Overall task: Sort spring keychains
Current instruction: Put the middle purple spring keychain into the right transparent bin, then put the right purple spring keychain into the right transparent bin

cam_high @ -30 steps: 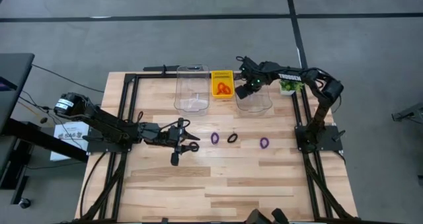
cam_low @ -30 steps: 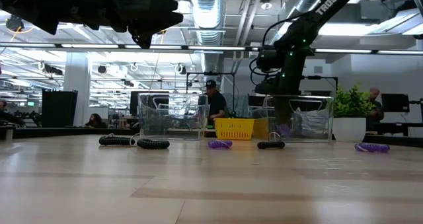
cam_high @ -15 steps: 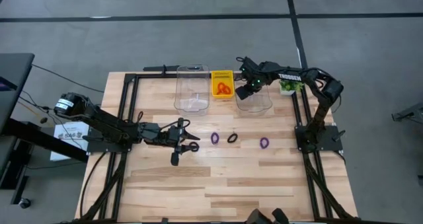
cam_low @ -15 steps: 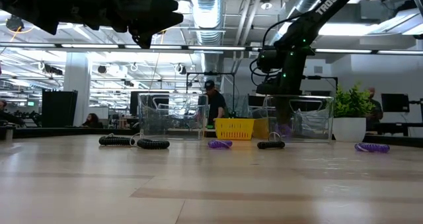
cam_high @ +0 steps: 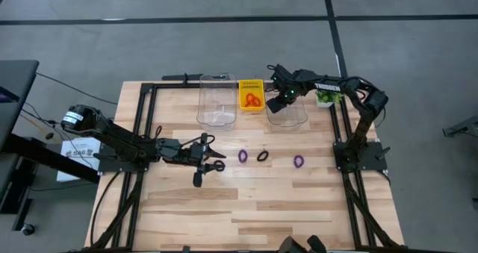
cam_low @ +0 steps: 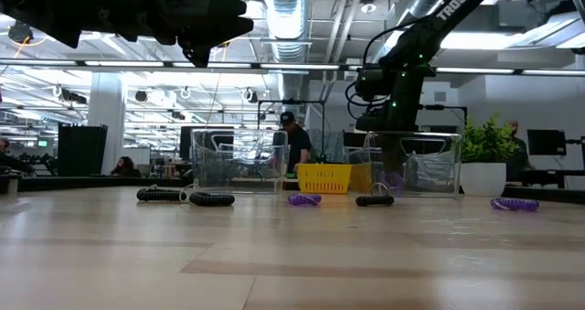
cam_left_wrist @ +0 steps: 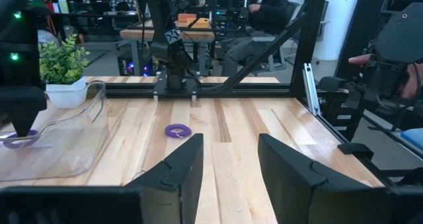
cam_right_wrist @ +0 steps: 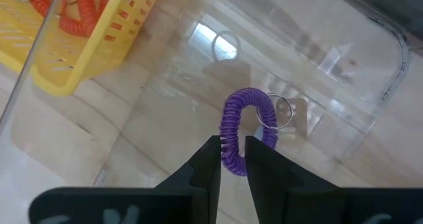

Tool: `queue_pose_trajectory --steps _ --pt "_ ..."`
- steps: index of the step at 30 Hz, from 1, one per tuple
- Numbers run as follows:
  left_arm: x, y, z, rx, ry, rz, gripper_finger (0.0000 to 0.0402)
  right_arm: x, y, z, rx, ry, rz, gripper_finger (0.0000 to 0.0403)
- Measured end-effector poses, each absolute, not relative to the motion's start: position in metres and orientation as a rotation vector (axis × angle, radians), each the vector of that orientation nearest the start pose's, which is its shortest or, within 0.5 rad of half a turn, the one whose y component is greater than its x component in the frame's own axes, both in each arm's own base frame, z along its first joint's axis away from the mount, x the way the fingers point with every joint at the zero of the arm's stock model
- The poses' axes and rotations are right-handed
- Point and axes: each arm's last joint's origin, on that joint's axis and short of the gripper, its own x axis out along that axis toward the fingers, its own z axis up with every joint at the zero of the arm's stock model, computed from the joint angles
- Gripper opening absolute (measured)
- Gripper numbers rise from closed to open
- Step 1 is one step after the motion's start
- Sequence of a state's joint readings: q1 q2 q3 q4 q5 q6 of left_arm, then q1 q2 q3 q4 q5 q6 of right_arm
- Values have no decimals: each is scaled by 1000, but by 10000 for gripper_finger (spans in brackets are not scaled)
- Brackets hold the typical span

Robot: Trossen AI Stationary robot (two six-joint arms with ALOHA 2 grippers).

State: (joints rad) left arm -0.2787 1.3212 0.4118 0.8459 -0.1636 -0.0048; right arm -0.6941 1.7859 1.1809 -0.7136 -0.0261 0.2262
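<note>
1. Purple keychain [cam_right_wrist: 246,128]: coiled loop with a small metal ring, pinched between the right gripper [cam_right_wrist: 231,154] fingers, hanging inside the right clear bin [cam_high: 287,117].
2. Orange-red keychains [cam_high: 252,99]: bunched in the yellow basket [cam_high: 251,83] between the two bins; count cannot be told.
3. Purple keychain [cam_high: 243,156]: flat on the table, left end of a row of three.
4. Black keychain [cam_high: 263,156]: flat, middle of that row, near the purple one.
5. Purple keychain [cam_high: 299,161]: flat, right end of the row, set apart.
6. Black keychains [cam_low: 212,199]: two more flat on the table in the low view, lying end to end under the left arm.
</note>
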Motion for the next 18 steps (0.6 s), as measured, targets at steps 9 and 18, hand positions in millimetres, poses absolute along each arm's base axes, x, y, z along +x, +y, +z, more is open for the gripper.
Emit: queue_pose_trajectory --steps 9,18 --pt "240 -64 197 9 62 -115 142 260 -213 178 635 1205 -692 62" --pt "240 -64 197 9 62 -115 142 260 -213 178 635 1205 -691 62"
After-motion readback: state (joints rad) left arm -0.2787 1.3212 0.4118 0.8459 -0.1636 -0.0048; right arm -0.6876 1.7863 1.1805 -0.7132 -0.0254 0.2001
